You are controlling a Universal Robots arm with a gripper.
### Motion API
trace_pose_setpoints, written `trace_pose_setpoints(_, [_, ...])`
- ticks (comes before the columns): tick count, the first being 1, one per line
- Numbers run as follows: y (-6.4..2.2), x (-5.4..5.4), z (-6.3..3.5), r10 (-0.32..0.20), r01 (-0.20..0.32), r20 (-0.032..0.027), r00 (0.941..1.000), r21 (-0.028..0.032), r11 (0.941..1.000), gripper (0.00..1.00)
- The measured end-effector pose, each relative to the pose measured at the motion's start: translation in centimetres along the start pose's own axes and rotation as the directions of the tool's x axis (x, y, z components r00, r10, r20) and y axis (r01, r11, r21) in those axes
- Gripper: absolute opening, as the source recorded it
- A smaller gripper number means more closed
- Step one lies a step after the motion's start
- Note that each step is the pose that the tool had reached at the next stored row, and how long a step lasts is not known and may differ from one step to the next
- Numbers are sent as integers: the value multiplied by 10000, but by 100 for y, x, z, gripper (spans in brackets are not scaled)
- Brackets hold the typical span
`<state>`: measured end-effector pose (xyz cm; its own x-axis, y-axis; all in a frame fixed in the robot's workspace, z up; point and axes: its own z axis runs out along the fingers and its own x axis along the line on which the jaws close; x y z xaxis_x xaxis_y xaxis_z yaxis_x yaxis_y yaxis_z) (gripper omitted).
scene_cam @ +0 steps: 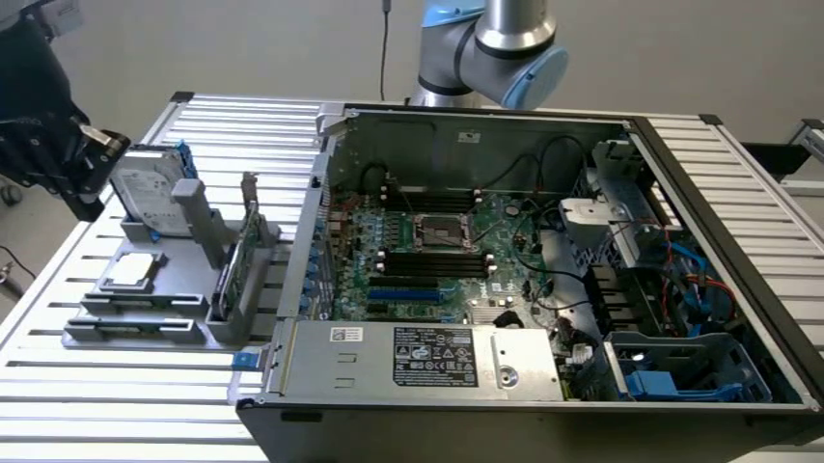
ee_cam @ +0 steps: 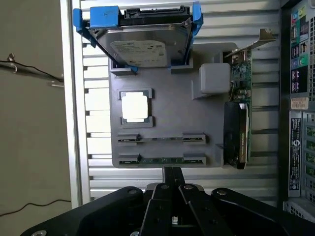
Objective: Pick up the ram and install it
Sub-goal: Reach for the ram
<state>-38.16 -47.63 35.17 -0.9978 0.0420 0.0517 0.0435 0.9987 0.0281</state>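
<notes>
your gripper [ee_cam: 172, 169] hangs over the grey parts holder [ee_cam: 167, 113], which sits on the slatted table [scene_cam: 129, 405] at the exterior view's left, just beside the open computer case [scene_cam: 515, 424]. its fingers [ee_cam: 168, 179] are pressed together with nothing between them, so you are carrying nothing yet.

the ram [ee_cam: 162, 160] is in the holder. it is the thin green stick standing on its long edge between two small clips, in the slot furthest from the hard drive [ee_cam: 142, 49]. standing it that way leaves its upper edge free, which looks meant for a pinch from above. the closed fingertips hover just outside that slot, nearer to the ram than to anything else. the neighbouring slot looks thinner and darker, and you cannot tell whether it holds a second stick.

the processor chip [ee_cam: 135, 107] lies flat in its own pocket, and the graphics card [ee_cam: 239, 132] stands along the holder's side toward the case.

the case lies on its side with the panel off, so the black memory slots [scene_cam: 435, 262] face upward. no stick is seated there yet.
</notes>
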Motion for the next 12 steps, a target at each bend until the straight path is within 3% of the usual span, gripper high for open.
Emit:
trace_pose_setpoints(7, [-62, 4, 71, -252, 252, -57, 9997, 14, 9997, 11])
trace_pose_setpoints(12, [-77, 47, 145, -499, 500, -62, 9987, 22, 9987, 11])
